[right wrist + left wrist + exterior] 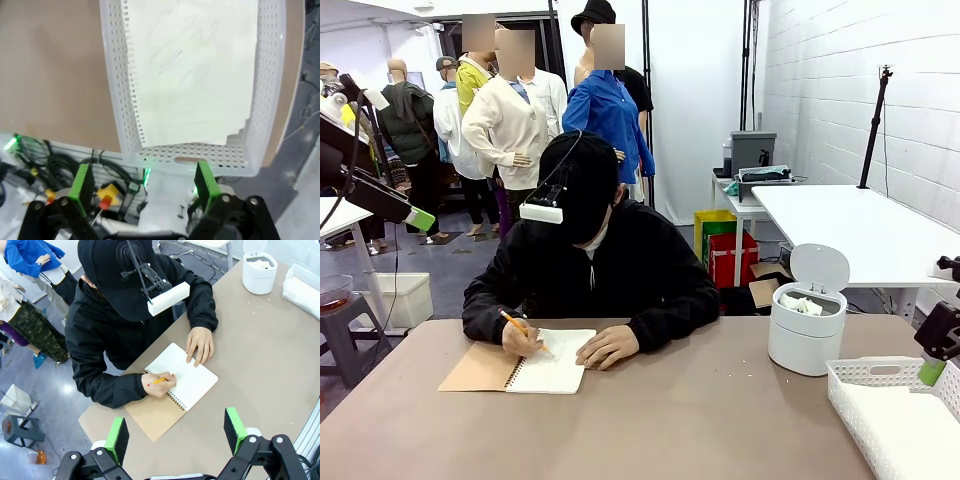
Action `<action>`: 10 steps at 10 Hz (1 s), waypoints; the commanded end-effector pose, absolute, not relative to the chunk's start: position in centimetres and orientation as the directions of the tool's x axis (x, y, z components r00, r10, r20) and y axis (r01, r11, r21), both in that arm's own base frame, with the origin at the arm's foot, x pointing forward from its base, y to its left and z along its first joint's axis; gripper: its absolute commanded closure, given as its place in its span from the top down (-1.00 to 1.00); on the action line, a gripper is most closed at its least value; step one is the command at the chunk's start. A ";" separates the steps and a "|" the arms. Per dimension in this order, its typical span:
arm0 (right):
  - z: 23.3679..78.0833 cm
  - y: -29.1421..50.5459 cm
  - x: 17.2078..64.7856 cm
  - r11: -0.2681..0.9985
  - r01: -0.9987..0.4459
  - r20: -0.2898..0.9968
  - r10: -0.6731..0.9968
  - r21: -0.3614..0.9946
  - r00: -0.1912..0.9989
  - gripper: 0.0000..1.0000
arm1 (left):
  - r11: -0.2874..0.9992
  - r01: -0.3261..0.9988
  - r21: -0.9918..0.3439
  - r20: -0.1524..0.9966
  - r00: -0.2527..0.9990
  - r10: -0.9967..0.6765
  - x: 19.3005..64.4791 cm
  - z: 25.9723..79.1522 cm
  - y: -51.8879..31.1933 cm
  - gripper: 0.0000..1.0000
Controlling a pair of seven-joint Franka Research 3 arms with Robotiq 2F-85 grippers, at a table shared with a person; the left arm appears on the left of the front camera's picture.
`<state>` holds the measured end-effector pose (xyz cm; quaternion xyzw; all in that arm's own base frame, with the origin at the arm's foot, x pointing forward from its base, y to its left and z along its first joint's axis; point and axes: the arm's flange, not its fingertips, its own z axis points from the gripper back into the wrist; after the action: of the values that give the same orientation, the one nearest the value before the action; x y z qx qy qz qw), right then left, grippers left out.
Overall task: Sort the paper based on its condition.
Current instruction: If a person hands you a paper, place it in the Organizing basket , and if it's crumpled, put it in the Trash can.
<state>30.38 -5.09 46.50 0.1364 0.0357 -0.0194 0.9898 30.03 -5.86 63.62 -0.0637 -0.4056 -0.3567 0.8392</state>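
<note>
White paper sheet [195,75] lies flat inside the perforated basket [117,85] at the desk [700,420] edge. Right gripper [145,182] hovers over it, jaws released, empty. Left gripper [177,432] jaws likewise spread high up off to the left side of the table.

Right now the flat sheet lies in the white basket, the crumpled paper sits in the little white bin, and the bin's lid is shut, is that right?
Not quite: the lid of the bin stands open, as the front view shows. The crumpled paper is inside it, and the flat sheet does lie in the basket.
</note>
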 end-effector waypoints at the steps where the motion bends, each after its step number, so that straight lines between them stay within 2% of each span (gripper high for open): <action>1: 48.2 -5.5 31.5 0.957 0.028 -0.077 -0.006 0.287 0.997 1.00 | 0.741 0.646 0.186 0.724 0.420 -0.548 30.0 63.6 -5.8 1.00; 2: 48.6 -5.3 32.0 0.938 0.116 -0.085 -0.093 0.327 0.992 1.00 | 0.741 0.646 0.186 0.724 0.420 -0.548 30.0 63.6 -5.8 1.00; 3: 47.4 -5.2 30.6 0.962 0.044 -0.075 -0.024 0.271 0.997 1.00 | 0.741 0.646 0.186 0.724 0.420 -0.548 30.0 63.6 -5.8 1.00; 9: 47.7 -5.1 30.9 0.957 0.057 -0.082 -0.035 0.285 0.996 1.00 | 0.741 0.646 0.186 0.724 0.420 -0.548 30.0 63.6 -5.8 1.00; 10: 48.4 -3.3 30.6 0.969 -0.063 -0.095 0.088 0.238 0.992 1.00 | 0.741 0.646 0.186 0.724 0.420 -0.548 30.0 63.6 -5.8 1.00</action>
<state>30.81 -4.51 47.75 0.1392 0.0423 -0.0056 0.9893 30.03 -5.86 63.62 -0.0637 -0.4056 -0.3567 0.8392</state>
